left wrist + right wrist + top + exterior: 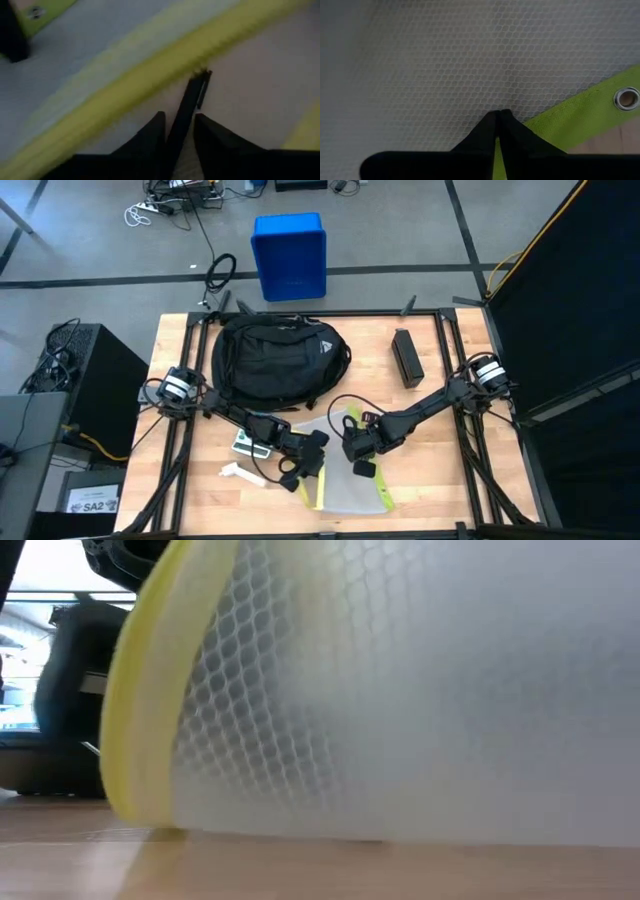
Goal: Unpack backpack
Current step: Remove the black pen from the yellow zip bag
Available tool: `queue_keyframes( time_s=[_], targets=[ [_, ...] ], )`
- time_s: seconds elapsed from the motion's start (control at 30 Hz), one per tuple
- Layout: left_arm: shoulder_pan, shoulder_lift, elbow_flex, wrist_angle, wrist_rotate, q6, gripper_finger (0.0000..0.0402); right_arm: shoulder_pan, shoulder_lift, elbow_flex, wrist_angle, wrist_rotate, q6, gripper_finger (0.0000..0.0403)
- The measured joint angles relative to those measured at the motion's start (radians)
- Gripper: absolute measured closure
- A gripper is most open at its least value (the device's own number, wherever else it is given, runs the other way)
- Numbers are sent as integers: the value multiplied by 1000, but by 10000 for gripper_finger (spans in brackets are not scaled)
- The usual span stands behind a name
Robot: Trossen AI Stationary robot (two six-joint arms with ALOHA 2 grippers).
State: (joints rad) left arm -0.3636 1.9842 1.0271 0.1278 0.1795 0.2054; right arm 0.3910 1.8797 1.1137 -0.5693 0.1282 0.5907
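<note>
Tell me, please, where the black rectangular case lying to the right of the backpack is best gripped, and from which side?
Probably from straight above, at the middle of the black case, fingers across its narrow width. It lies flat on the table, long and slim, clear of the backpack, so both long sides are free.

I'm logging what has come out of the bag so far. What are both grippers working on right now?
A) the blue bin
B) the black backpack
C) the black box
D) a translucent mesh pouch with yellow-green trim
D: the left gripper and right gripper both sit at the mesh pouch lying in front of the backpack.
</note>
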Motion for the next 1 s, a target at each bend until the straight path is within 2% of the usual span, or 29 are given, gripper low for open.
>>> queue_keyframes(
  time_s=[0.17,0.47,0.67,1.0],
  targets=[
    [-8,1,0,-18,66,10,392,-4,0,1,-14,-1,0,403],
    [-26,0,28,-53,82,82,398,-18,0,0,-27,0,-15,403],
    [-46,-40,106,-242,0,162,400,-21,-1,-2,-91,10,-18,403],
    [-97,-56,326,-567,-138,224,401,-21,-1,-2,-158,17,-11,403]
  ],
)
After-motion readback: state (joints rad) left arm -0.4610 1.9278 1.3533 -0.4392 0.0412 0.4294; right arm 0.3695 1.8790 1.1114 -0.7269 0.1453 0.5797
